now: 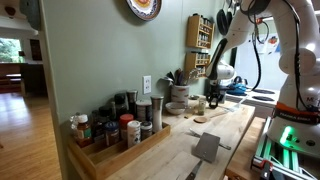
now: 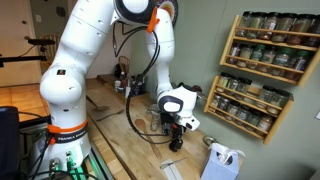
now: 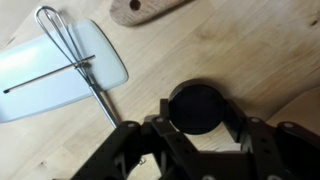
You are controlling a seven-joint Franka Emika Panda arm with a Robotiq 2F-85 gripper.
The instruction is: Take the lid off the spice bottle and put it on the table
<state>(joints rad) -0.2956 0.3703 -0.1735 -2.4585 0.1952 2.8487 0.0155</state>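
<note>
In the wrist view the lid (image 3: 195,107), round and dark, sits between my gripper's two black fingers (image 3: 200,112), which press against it on both sides. The lid is off the spice bottle. The light wooden table (image 3: 250,50) lies below. In both exterior views the gripper (image 1: 213,96) (image 2: 177,133) points straight down, close above the table (image 1: 190,135) (image 2: 120,120); the lid is too small to make out there, but the bottle stands beside the gripper.
A wire whisk (image 3: 75,50) rests on a flat white object (image 3: 40,85) to the lid's left. A wooden utensil (image 3: 150,8) lies beyond. A wooden tray of jars (image 1: 115,135), a utensil crock (image 1: 178,92), a metal scraper (image 1: 207,148) and a wall spice rack (image 2: 265,70) are nearby.
</note>
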